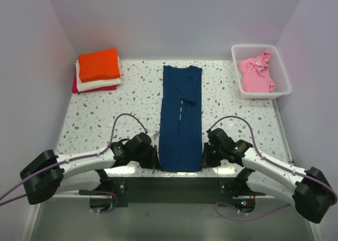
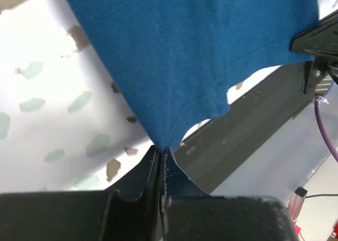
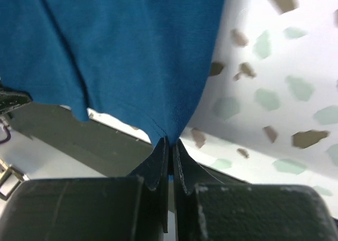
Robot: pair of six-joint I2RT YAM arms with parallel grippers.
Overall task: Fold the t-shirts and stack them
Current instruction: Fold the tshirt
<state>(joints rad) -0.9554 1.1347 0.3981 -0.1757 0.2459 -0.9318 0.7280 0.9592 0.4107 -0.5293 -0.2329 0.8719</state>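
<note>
Speckled table (image 1: pixel 132 90); both jaws pinching navy t-shirt (image 1: pixel 181 130).

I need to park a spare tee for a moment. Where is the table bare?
Bare table on both sides of the navy shirt: left, in front of the folded stack; right, in front of the basket. The near edge is crowded: the left gripper and right gripper pinch the shirt's near corners.

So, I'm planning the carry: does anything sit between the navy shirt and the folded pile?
Nothing visible does. Only bare table lies between the navy shirt and the folded pile; the basket with the pink shirt sits opposite.
</note>
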